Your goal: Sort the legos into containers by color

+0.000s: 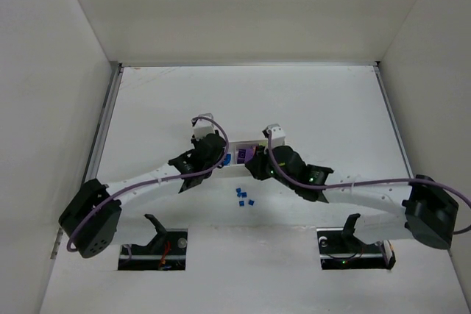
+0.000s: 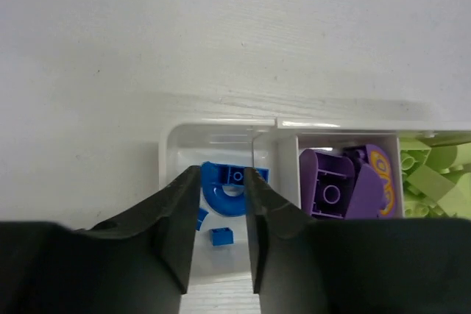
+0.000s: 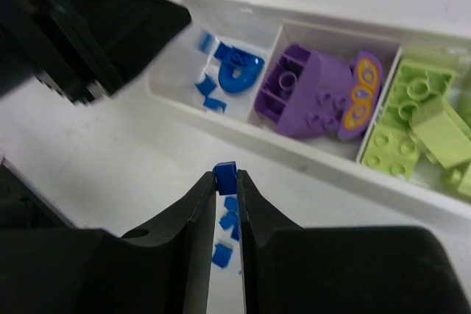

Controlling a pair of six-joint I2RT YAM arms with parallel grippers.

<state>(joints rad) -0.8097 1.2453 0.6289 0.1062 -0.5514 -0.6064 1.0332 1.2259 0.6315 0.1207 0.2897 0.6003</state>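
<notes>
Just outside the tray (image 3: 294, 154), the right gripper (image 3: 225, 182) pinches a tiny blue brick (image 3: 225, 174), held high, probably to clear the rim. The left gripper (image 2: 221, 182) hangs parted and empty above the blue compartment (image 2: 213, 137).

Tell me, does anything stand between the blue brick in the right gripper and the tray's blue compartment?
Yes. The open left gripper hangs over the blue compartment and likely blocks a drop. The blue brick must also clear the tray wall.
</notes>
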